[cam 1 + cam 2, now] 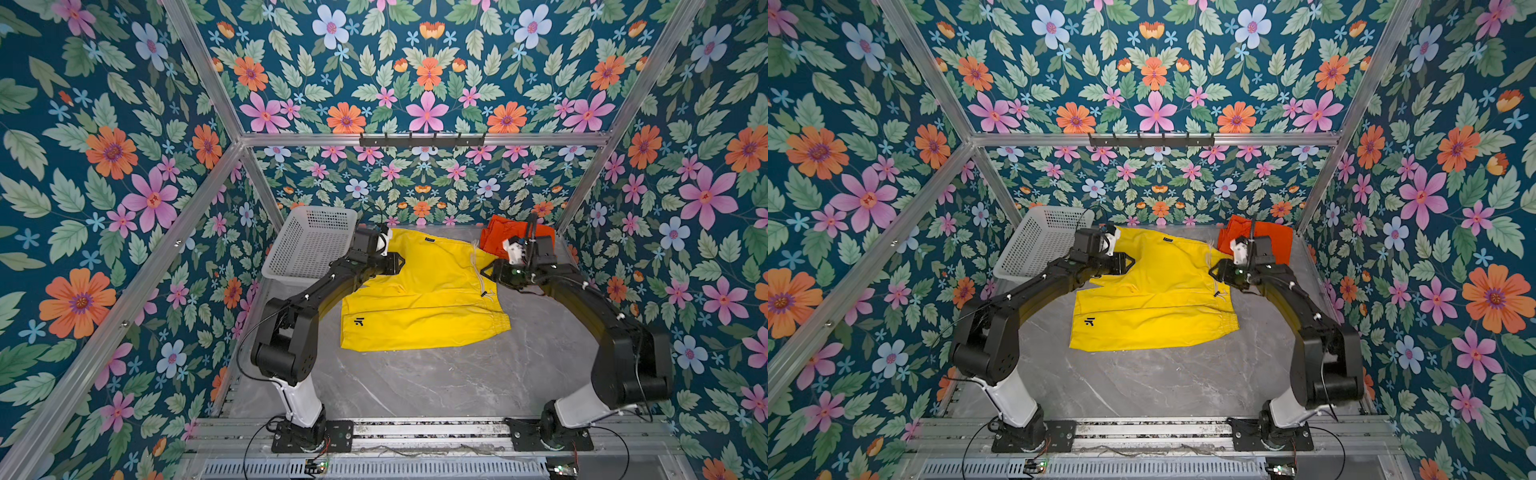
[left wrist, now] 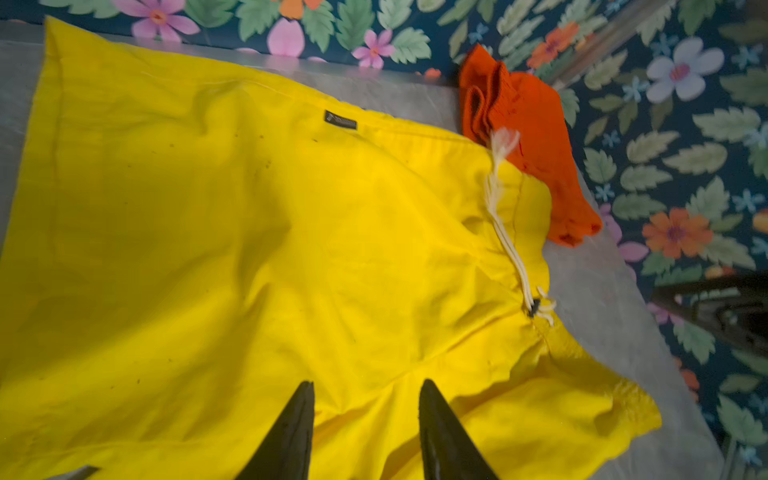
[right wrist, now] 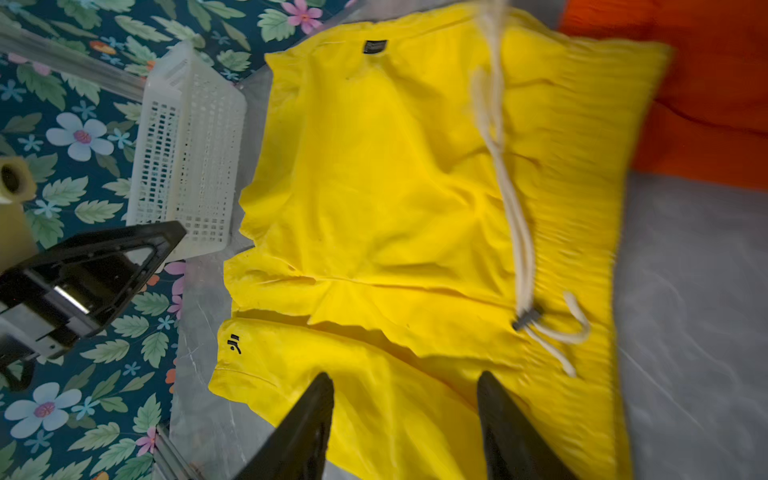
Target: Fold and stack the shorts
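The yellow shorts [image 1: 424, 291] [image 1: 1154, 291] lie spread flat on the grey table, waistband to the right, whitish drawstring [image 2: 507, 232] [image 3: 511, 199] loose on top. The orange shorts [image 1: 496, 237] [image 1: 1271, 237] sit folded at the far right corner, touching the yellow waistband [image 2: 523, 120]. My left gripper [image 1: 399, 262] [image 2: 368, 384] hovers open over the yellow pair's left side near the crotch. My right gripper [image 1: 484, 272] [image 3: 405, 376] hovers open over the waistband side. Neither holds fabric.
A white perforated basket [image 1: 309, 245] [image 3: 187, 145] leans at the far left corner beside the left arm. Floral walls and aluminium frame posts close in the table on three sides. Bare marble table [image 1: 436, 382] lies in front of the shorts.
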`<state>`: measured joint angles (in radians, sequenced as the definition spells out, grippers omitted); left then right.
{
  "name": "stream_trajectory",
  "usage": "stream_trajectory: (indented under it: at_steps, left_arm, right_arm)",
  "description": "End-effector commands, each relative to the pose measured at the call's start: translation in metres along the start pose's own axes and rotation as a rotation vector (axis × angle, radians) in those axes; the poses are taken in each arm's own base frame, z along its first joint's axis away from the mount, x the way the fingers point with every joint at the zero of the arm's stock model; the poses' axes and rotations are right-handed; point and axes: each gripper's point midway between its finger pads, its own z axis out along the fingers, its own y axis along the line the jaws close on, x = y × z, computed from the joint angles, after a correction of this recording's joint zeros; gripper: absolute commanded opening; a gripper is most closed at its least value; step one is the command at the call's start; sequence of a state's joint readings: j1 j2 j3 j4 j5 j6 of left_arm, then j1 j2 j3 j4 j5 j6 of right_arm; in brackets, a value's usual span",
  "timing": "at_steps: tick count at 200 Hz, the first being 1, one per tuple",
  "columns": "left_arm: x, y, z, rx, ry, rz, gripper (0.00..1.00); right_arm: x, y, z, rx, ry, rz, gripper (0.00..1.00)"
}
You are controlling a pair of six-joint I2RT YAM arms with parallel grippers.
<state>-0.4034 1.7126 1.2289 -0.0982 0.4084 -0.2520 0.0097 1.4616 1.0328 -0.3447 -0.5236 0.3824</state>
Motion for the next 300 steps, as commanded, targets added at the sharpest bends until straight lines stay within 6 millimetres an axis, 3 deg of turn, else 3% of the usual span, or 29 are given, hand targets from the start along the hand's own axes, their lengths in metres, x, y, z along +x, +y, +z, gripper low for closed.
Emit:
stream_trajectory:
  at_steps: [1,27,45,83,142,219,234,265,300]
  left_arm:
    - [0.025,0.006,-0.013,-0.037,0.054,0.054,0.44]
    - [0.060,0.018,-0.030,-0.099,0.105,-0.061,0.46]
    - [0.079,0.022,-0.039,-0.116,0.115,-0.130,0.46]
    - [0.097,0.028,-0.054,-0.134,0.082,-0.208,0.46]
    - [0.111,0.046,-0.069,-0.180,0.069,-0.348,0.43]
    - [0.144,0.086,-0.110,-0.241,0.019,-0.561,0.44]
    - [0.149,0.092,-0.112,-0.253,0.014,-0.594,0.44]
    - [0.159,0.101,-0.116,-0.283,0.020,-0.652,0.47]
    - [0.174,0.116,-0.124,-0.335,0.031,-0.716,0.50]
  right_arm:
    - [0.028,-0.016,-0.018,-0.043,0.026,0.115,0.57]
    - [0.058,-0.038,-0.028,0.008,0.016,0.149,0.61]
    - [0.073,-0.040,-0.024,-0.007,0.057,0.165,0.61]
    - [0.094,-0.064,-0.017,0.082,0.109,0.179,0.61]
    - [0.105,-0.052,-0.006,-0.016,0.163,0.164,0.57]
    - [0.116,-0.047,0.005,-0.056,0.238,0.137,0.58]
    - [0.117,-0.049,0.007,-0.046,0.257,0.144,0.51]
    - [0.114,-0.042,0.006,-0.069,0.249,0.141,0.23]
    - [0.107,-0.036,0.000,-0.073,0.221,0.130,0.15]
